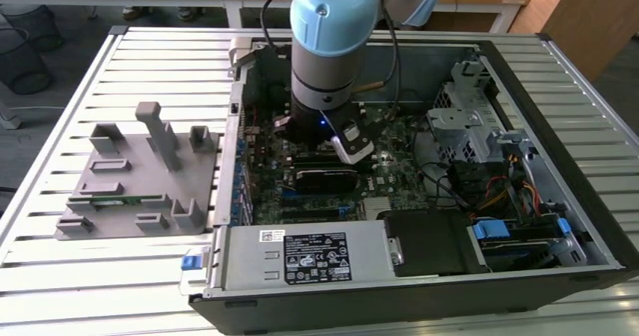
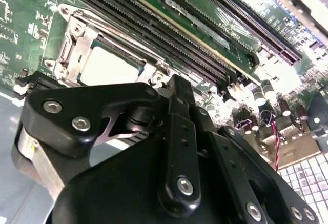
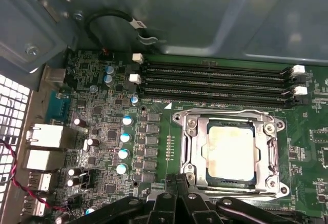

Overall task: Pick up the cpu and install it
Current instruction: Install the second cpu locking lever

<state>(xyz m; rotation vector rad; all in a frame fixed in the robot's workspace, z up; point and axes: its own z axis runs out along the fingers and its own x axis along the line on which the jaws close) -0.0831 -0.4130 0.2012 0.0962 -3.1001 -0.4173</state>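
- Inside the open computer case (image 1: 519, 224), the arm reaches down over the motherboard (image 1: 399, 175), with the gripper (image 1: 330, 145) low above the board's middle in the exterior view.
- The cpu (image 3: 230, 151) lies flat in its socket (image 3: 229, 152), framed by the metal retention bracket; in the first wrist view its pale metal top sits square inside the frame, just beside the four memory slots (image 3: 215, 83).
- In the second wrist view the cpu (image 2: 110, 65) appears again, seated within the bracket, beyond the gripper's black linkage (image 2: 174, 147).
- Judging from this, the placing part of the task looks done: the chip is in the socket and not held by the tool.
- Whether the bracket is latched down over the chip I cannot tell.
- The gripper's black parts appear in both wrist views, and the fingertips themselves are shut together; nothing is seen in its hold.
- The exterior view alone gives the wider setting: the grey parts fixture (image 1: 140, 179) on the slatted table (image 1: 60, 126) at the exterior view's left, well apart from the case, and the power supply (image 1: 304, 254) along the case's near wall.
- The first wrist view alone shows the rear ports (image 3: 43, 147) and capacitors (image 3: 124, 137) beside the socket.
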